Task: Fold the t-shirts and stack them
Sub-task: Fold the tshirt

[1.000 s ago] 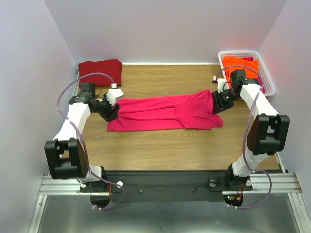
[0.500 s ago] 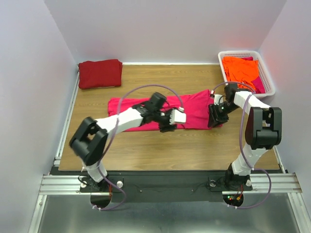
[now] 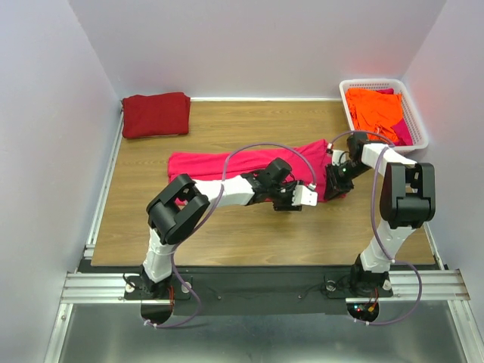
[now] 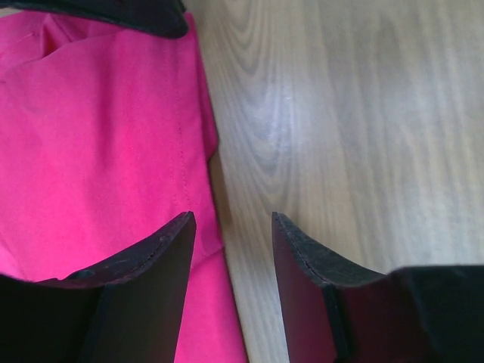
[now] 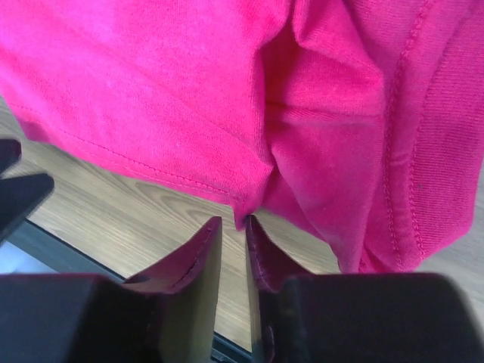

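Pink shirt [image 3: 197, 162] lies flat mid-desk [image 3: 249, 227], long axis left-right; can't tell which end is the collar. Left gripper [image 4: 231, 223]: jaws released, straddling the near hem. Right gripper [image 5: 231, 223]: jaws nearly together at the end corner, pinch unclear. Likely best: clench all layers, then carry both corners level.

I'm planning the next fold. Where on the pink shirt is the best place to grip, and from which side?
Probably the stitched hem along the near edge of the pink shirt: it lies flat and exposed on the table. Come in low from the wood side, one finger sliding under the edge. The open left gripper straddles that edge, suitably placed.
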`<state>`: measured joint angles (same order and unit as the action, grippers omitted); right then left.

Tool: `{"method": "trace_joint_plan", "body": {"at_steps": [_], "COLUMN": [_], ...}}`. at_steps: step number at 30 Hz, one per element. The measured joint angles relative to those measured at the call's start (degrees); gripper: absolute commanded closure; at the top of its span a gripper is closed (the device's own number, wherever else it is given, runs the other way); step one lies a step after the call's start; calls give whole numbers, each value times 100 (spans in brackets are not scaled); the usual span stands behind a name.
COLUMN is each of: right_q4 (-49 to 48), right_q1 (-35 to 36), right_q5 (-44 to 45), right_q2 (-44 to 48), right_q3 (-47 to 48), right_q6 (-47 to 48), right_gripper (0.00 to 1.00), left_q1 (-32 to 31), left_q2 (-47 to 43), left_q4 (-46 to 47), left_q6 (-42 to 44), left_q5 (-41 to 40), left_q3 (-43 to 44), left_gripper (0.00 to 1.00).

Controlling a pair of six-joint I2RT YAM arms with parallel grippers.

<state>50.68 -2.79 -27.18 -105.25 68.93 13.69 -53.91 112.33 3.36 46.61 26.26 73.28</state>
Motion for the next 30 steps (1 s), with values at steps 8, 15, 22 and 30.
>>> {"method": "trace_joint_plan", "body": {"at_steps": [8,15,22,30], "right_q4": [-17,22,26,-92], "right_q1": [0,0,0,0], "right_q5": [-127,-452,-876,-1152], "right_q2": [0,24,-81,-1213], "right_q3": [-35,87,1261,2741], "right_q6": [-52,-94,-306,-767], "right_gripper": [99,99,99,99], "left_q1": [2,72,614,1410], "left_q2": [177,221,221,424], "left_q4": [162,149,-22,-186], "left_q6": [105,101,-164,-525], "left_q5": [-365,-448,-138,181], "left_q3": [28,70,562,1687], "left_gripper": [69,100,100,80]}}
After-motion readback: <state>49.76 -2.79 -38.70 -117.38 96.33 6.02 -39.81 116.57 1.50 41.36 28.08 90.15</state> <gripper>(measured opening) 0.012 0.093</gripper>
